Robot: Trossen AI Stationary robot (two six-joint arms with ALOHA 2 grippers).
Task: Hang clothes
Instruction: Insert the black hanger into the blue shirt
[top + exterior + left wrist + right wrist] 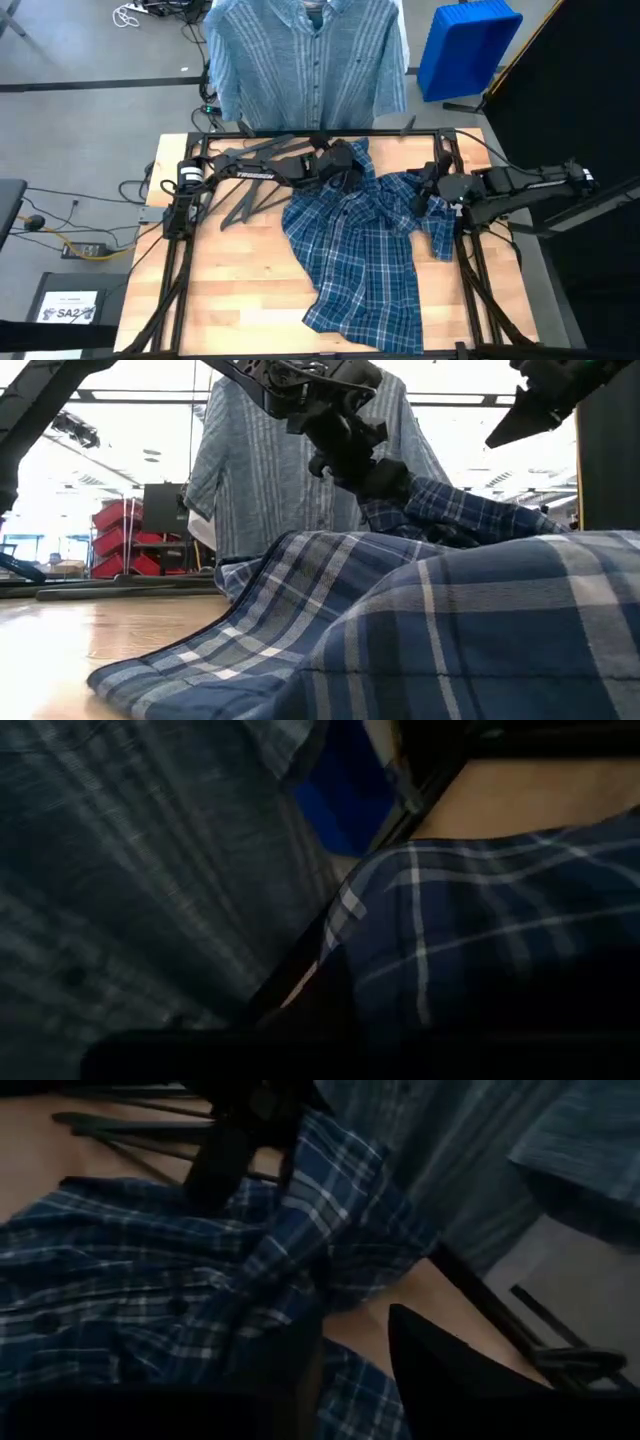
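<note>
The darker blue plaid shirt lies crumpled on the wooden table, its far part raised; it fills the front of the low view. My left gripper is shut on that raised part near the table's far edge. My right gripper hovers open above the shirt's right side, touching nothing. In the right wrist view its fingers stand over the plaid cloth and bare wood. The light blue striped shirt hangs beyond the far edge. My left gripper holds a bunched fold of the plaid shirt's far end, coming from above and slanting down toward the table's right. The fold is lifted off the table, and the rest of the shirt trails down from it and lies on the wood. The cloth hides the fingertips.
Dark grey hangers lie on the table's left half under my left arm. A black frame rail runs along the far edge. A blue bin stands on the floor beyond the far right corner.
</note>
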